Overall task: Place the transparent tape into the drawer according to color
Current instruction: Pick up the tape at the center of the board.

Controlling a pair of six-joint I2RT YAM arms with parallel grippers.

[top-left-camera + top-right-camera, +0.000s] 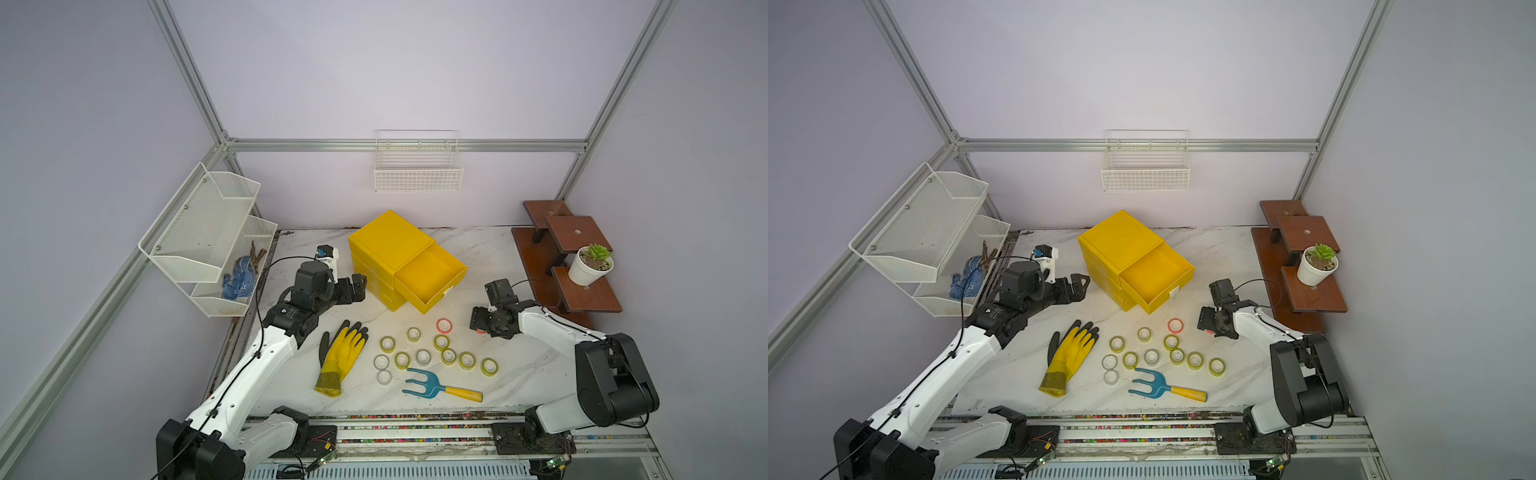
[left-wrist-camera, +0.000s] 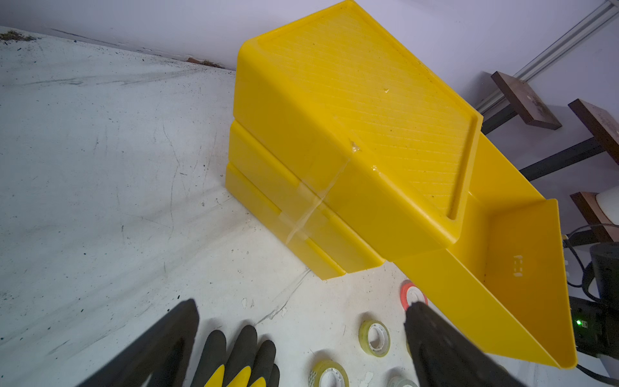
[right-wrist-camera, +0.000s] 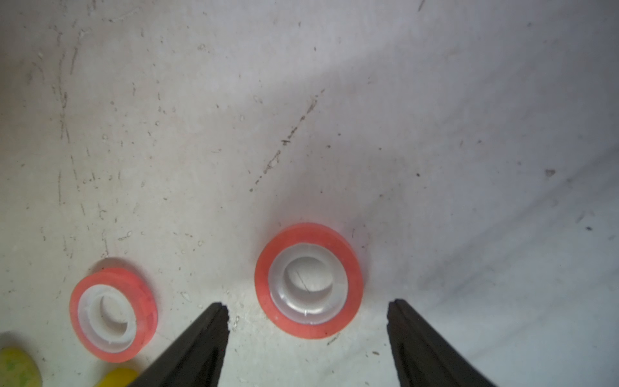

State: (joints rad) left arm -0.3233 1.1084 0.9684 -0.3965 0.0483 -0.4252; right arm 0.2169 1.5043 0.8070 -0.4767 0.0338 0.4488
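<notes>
The transparent tape rolls lie flat on the marble table in front of the yellow drawer unit, whose top drawer stands pulled out and empty. Several yellow-green rolls and three clear-white ones form a cluster. One red roll lies nearest the drawer. A second red roll lies just ahead of my right gripper, which is open and low over the table, holding nothing. My left gripper is open beside the drawer unit's left side, empty.
A yellow-and-black glove and a blue hand fork lie beside the rolls. A brown stepped shelf with a potted plant stands at the right. A white mesh rack hangs on the left, and a wire basket on the back wall.
</notes>
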